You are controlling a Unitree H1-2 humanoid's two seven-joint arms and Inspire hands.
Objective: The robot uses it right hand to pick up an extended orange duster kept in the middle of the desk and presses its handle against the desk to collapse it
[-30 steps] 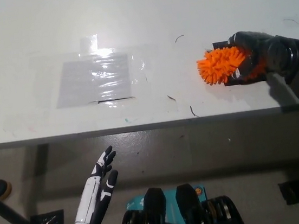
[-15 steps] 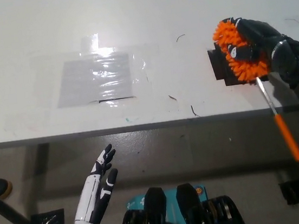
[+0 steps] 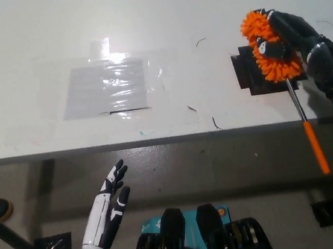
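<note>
Above white desk (image 3: 171,14), right hand (image 3: 292,33) clasps orange duster (image 3: 269,48); left hand (image 3: 110,207) spread.

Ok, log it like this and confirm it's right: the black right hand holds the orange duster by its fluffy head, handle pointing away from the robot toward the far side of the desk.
Not quite. The right hand does grip the orange duster at its fluffy head, but the head view shows the handle pointing back toward the robot, past the desk's near edge. The left hand rests open below.

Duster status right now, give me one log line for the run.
right hand: shut on duster head | handle: extended, hanging past desk edge | left hand: open, idle below desk
</note>
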